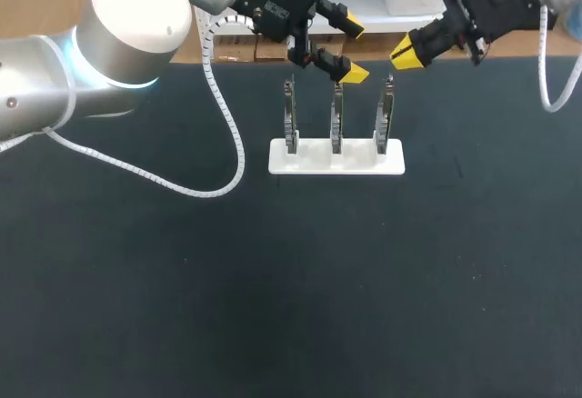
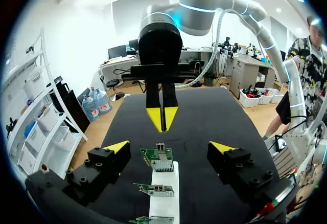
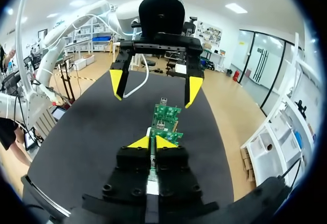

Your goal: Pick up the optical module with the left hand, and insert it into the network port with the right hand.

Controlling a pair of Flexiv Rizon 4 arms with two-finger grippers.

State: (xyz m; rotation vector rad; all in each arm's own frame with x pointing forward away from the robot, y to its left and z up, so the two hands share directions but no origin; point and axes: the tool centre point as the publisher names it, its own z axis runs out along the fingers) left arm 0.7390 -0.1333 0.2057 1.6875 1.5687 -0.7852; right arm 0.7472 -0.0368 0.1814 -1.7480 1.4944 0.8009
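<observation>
The left gripper [image 1: 351, 49], fingers spread, hung over the middle card [image 1: 336, 118], upright in the white stand [image 1: 364, 164]; the right gripper [image 1: 405, 53], tips pressed together, faced it from the right.

Noted right gripper [image 3: 152, 142] with yellow tips pressed together. Found green circuit boards [image 3: 165, 117] standing upright just ahead of it, one behind another, on black tabletop [image 3: 87, 132]. Recorded left gripper [image 3: 155, 87] facing from beyond the boards, fingers spread wide, one tip to each side of the farthest board, clear of it.
</observation>
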